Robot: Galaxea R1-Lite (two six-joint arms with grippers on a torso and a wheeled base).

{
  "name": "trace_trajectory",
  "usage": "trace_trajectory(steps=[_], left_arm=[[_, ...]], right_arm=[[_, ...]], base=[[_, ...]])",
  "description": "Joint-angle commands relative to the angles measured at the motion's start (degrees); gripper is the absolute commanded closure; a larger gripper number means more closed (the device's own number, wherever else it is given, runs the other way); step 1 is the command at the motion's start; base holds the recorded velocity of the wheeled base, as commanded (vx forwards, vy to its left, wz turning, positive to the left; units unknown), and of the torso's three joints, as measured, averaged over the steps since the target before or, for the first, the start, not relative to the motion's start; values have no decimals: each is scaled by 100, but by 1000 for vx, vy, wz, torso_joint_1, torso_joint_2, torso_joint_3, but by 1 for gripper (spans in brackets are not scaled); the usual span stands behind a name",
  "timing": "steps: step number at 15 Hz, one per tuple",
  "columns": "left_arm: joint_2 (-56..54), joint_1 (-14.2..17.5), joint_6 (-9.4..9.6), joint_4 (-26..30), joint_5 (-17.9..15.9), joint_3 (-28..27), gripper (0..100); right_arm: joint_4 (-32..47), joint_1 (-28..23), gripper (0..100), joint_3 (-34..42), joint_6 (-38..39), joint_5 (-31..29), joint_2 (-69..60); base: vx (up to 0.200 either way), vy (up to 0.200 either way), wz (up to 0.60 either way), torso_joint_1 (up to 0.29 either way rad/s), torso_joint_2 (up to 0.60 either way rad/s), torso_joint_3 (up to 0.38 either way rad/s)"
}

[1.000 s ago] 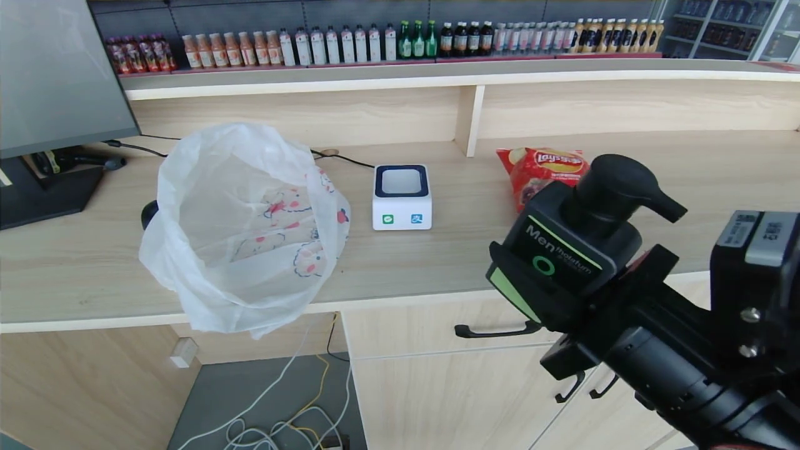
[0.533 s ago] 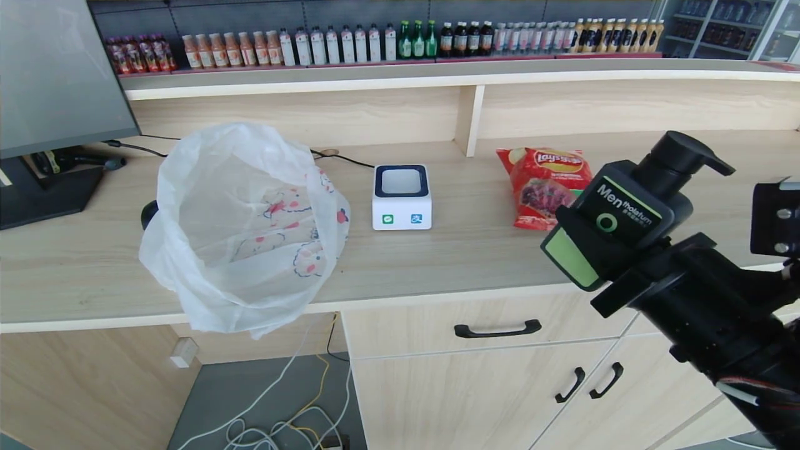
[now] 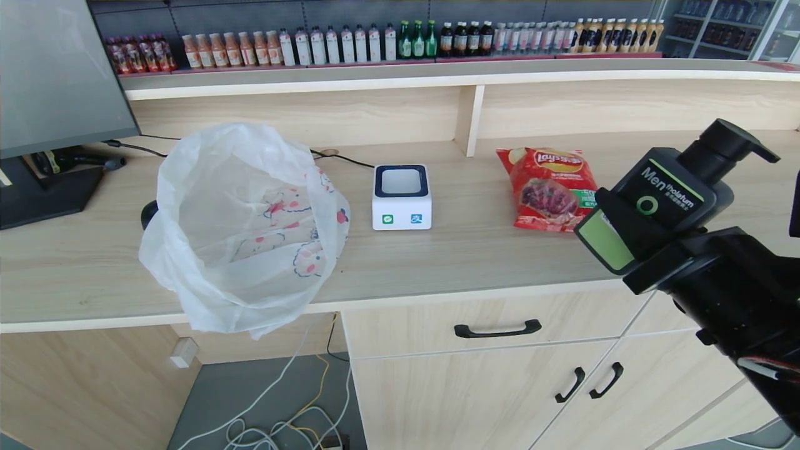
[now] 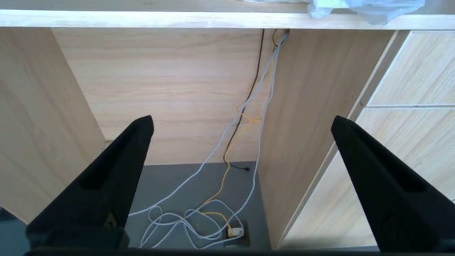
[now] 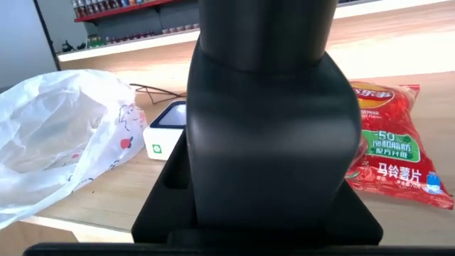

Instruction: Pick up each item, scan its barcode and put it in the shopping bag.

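Rightward since before swung the right jaws, clenched on one bottle (image 3: 662, 200). One chips bag (image 3: 550, 190) lies just left of them, with one scanner (image 3: 402, 200) and one shopping bag (image 3: 237, 219) farther left on the counter (image 3: 475, 256). Left wrist: left jaws released, cables (image 4: 213, 206) beyond. Right wrist: bottle between jaws.

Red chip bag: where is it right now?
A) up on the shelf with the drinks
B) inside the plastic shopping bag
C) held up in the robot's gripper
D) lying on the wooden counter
D: the red chip bag lies flat on the wooden counter, with the white scanner between it and the shopping bag.
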Motion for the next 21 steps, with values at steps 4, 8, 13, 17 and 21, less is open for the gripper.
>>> trace_trajectory(steps=[4,8,13,17,21], left_arm=[[0,1,-55,0,9,0,0],[0,1,-99,-9,9,0,0],[0,1,-82,-9,9,0,0],[0,1,-82,-9,9,0,0],[0,1,-82,-9,9,0,0]], right_arm=[[-8,-3,100,66,19,20,-142],[-8,-3,100,57,19,29,-186],[-8,-12,100,-13,28,38,-221],[-8,-3,100,22,-7,187,-318],[-8,15,100,-207,-42,187,-318]], base=[[0,200,0,4,5,1],[0,200,0,4,2,4],[0,120,0,0,-1,3],[0,0,0,0,0,0],[0,0,0,0,0,0]])
